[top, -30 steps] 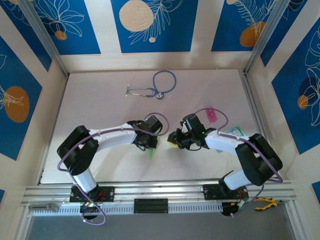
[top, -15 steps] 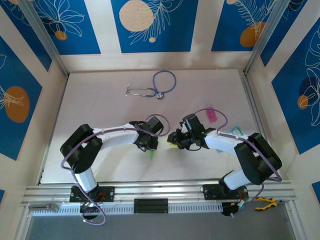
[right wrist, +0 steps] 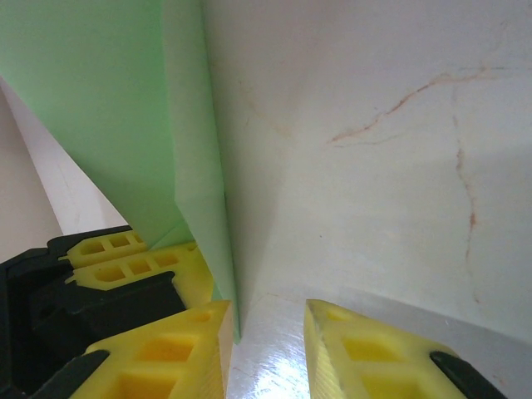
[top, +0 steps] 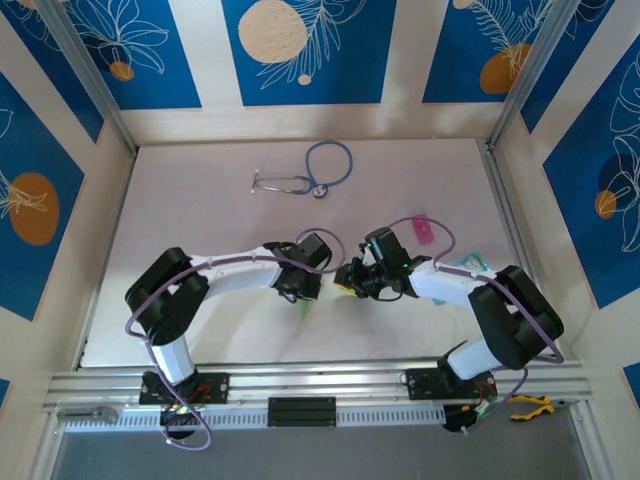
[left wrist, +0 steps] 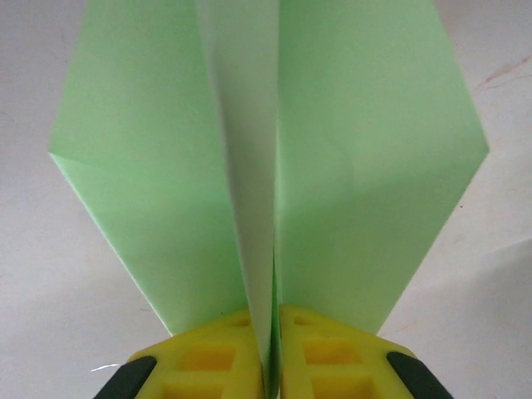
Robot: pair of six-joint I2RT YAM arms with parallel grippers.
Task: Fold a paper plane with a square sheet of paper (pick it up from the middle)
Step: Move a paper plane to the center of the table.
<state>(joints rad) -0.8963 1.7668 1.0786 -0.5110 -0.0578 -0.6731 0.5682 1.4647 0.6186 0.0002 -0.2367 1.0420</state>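
Left wrist view: pinching a thin pale green paper sheet along its centre crease, with the left gripper pressed together on the fold. Two creased flaps fanning away from the pinch, diagonal edges converging toward it, over a pale scuffed tabletop. Seemingly stood on edge rather than lying flat.

Right wrist view: waiting just beside the same sheet with the right gripper spread, bare table showing in the gap. Folded edge of the paper running down by the inner face of one yellow finger; cannot tell whether touching.

Top external view: meeting tip to tip in the near half of the table, with a sliver of green poking out below the left gripper. Well apart from this: a blue-tubed stethoscope at the far side, plus a small pink block and a teal-and-white packet by the right arm.

Judged step: mid-fold, centre crease made, wings probably not yet turned down.

Next, most likely: closing the right fingers lightly on one flap and folding it outward against the left pinch. Calls for a firm left hold and a gentle, square pull, to avoid tearing thin paper or slipping off the crease.
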